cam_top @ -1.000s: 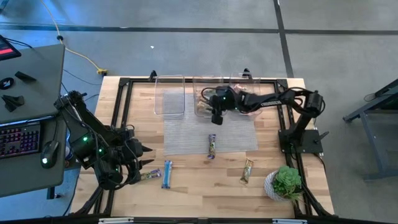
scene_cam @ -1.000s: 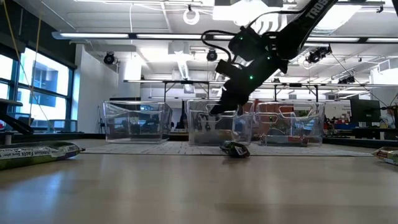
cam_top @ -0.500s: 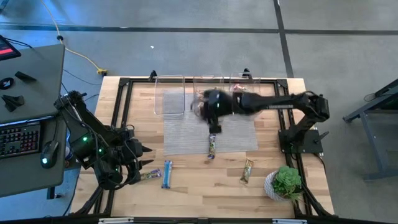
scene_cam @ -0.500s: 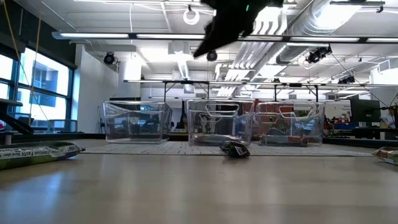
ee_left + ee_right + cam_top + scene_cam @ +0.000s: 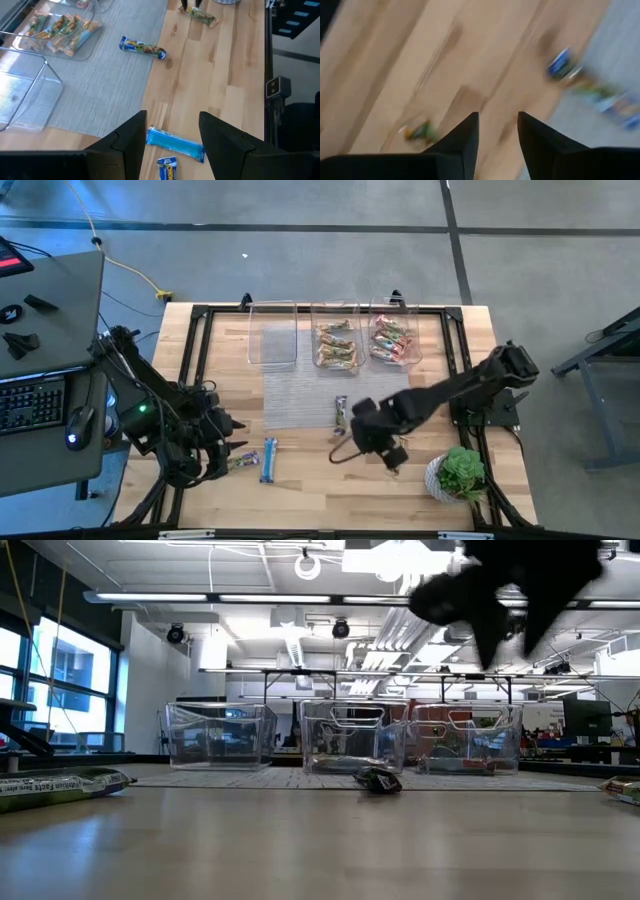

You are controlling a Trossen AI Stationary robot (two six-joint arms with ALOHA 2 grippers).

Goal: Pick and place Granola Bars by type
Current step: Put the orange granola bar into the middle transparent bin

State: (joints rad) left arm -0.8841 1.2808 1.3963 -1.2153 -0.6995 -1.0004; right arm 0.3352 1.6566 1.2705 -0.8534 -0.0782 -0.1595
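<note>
While the right gripper (image 5: 375,438) hangs over bare wood at lower centre of the high view, its fingers (image 5: 462,137) parted and holding nothing, a tan-and-green bar (image 5: 397,459) lies just beside it toward the potted plant (image 5: 459,473). A blue-ended bar (image 5: 340,414) rests just above it on the grey mat (image 5: 300,395). The left gripper (image 5: 232,445), at lower left, is open and empty; a blue bar (image 5: 269,459) and a smaller bar (image 5: 243,463) lie just beside its tips. Three clear bins stand along the upper edge: the left bin (image 5: 272,335) appears empty, the middle bin (image 5: 335,340) holds tan-and-green bars, and the right bin (image 5: 393,338) holds red-and-pink bars.
</note>
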